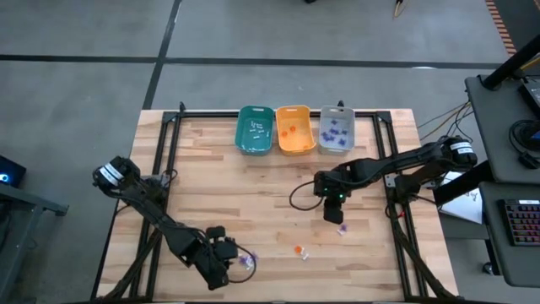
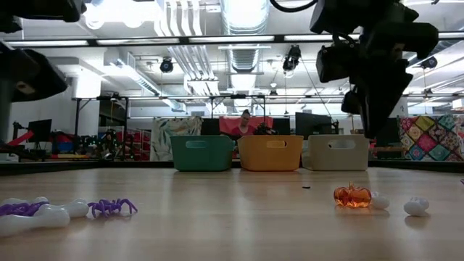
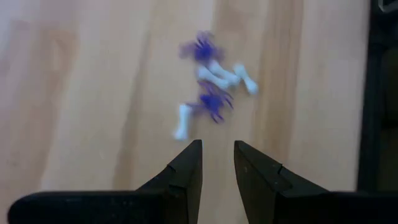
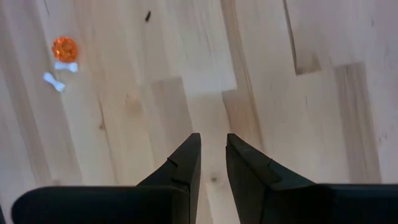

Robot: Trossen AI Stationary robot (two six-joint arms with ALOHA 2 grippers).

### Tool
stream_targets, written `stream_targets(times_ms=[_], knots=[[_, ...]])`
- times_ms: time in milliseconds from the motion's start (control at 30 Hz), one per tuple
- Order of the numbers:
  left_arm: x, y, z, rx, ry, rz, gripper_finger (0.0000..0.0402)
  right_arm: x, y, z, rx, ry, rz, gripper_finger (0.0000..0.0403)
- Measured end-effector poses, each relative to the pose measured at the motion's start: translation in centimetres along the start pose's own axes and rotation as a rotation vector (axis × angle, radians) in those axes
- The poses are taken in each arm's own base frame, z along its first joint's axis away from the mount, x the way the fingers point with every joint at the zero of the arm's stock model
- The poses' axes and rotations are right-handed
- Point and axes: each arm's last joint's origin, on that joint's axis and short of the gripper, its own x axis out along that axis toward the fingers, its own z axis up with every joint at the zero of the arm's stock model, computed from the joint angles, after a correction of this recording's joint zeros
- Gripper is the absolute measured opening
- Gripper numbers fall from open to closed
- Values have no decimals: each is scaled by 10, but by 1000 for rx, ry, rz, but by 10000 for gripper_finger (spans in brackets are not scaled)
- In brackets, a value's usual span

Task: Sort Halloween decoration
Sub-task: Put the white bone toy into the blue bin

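High view: three bins stand at the table's far edge, a teal bin (image 1: 254,129), an orange bin (image 1: 294,128) and a grey bin (image 1: 337,128), each already holding a few trinkets, so sorting is judged partly done. Left gripper (image 1: 221,268), nearer than the bins and off to their left, hangs just beside a purple-and-white cluster (image 1: 246,261); right gripper (image 1: 334,211) hangs nearer than the grey bin, beside a small purple piece (image 1: 342,229). Low view: a purple spider (image 2: 112,207), white bones (image 2: 43,214), an orange pumpkin (image 2: 352,196) and a white piece (image 2: 416,206) lie unsorted before the bins. Left wrist view: fingers slightly parted, empty, short of the cluster. Right wrist view: fingers slightly parted, gripping nothing, over bare wood.
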Motion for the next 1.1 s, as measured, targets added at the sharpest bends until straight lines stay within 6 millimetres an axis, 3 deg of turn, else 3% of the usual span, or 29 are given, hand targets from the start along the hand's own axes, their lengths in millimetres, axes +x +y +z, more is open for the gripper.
stream_targets(times_ms=[333, 500, 800, 1100], knots=[[1, 2, 1, 12, -69, 55, 80, 1, 1, 3, -20, -35, 12, 66], [6, 4, -1, 8, -135, 77, 105, 0, 2, 5, -26, -59, 20, 66], [23, 3, -8, 24, -91, 93, 170, 0, 2, 6, -28, -65, 22, 66], [23, 4, -9, 28, -86, 98, 175, 0, 2, 7, -30, -75, 26, 66]])
